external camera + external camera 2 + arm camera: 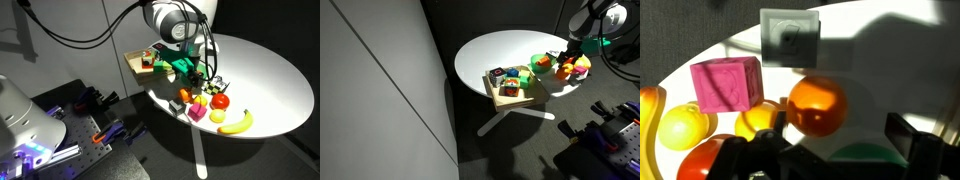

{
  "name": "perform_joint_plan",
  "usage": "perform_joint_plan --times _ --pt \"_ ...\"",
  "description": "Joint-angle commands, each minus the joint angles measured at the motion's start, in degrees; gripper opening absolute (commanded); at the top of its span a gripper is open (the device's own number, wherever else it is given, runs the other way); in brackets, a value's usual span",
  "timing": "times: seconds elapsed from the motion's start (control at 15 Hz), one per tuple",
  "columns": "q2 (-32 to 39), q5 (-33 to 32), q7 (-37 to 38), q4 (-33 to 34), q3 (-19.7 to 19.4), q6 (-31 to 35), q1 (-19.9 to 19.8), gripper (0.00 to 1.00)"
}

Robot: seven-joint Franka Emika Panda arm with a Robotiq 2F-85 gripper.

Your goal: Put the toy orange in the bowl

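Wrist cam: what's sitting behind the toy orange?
A grey cube stands beyond the toy orange on the white table. The patch of table directly behind the orange is covered by it.

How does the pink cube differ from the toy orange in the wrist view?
Shape: the pink cube has flat faces and edges; the round toy orange is a ball. Finish: the cube looks matte, the orange glossy with a highlight. Place: the cube sits left of the orange, apart from it. Both are similar in size and rest on the white table.
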Motion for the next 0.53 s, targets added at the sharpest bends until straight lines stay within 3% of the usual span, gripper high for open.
perform_joint_plan --times 0.0,0.47 --pt "2.4 -0.1 -1.5 2.0 1.3 1.6 -1.7 1.00" --pt "5.2 -0.9 -1.7 3.3 1.3 3.3 -1.8 1.00"
